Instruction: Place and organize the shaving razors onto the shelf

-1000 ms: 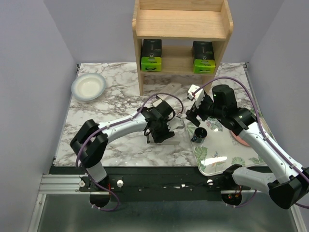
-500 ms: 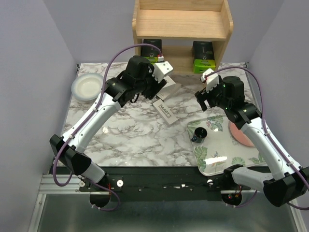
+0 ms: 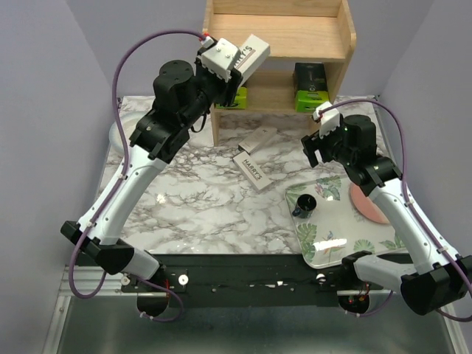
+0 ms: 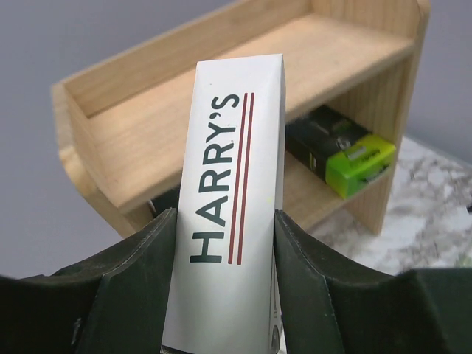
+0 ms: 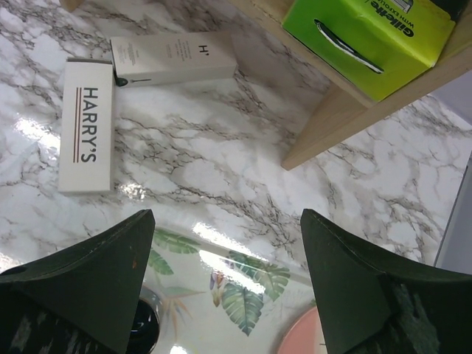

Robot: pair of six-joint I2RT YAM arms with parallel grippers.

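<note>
The left gripper [image 4: 225, 228] is up high in front of the shelf [image 3: 276, 37]. Its jaws are pressed tight on both sides of a white HARRY'S box [image 4: 232, 184], which tips toward the top board. The right gripper [image 5: 226, 221] hangs over the table [image 3: 192, 199] by the shelf's right leg, with its jaws wide apart and nothing in them. Below, two more boxes [image 5: 88, 136] lie flat and close together on the table, and two black-and-green packs [image 3: 310, 87] sit on the lower board, one near each end.
</note>
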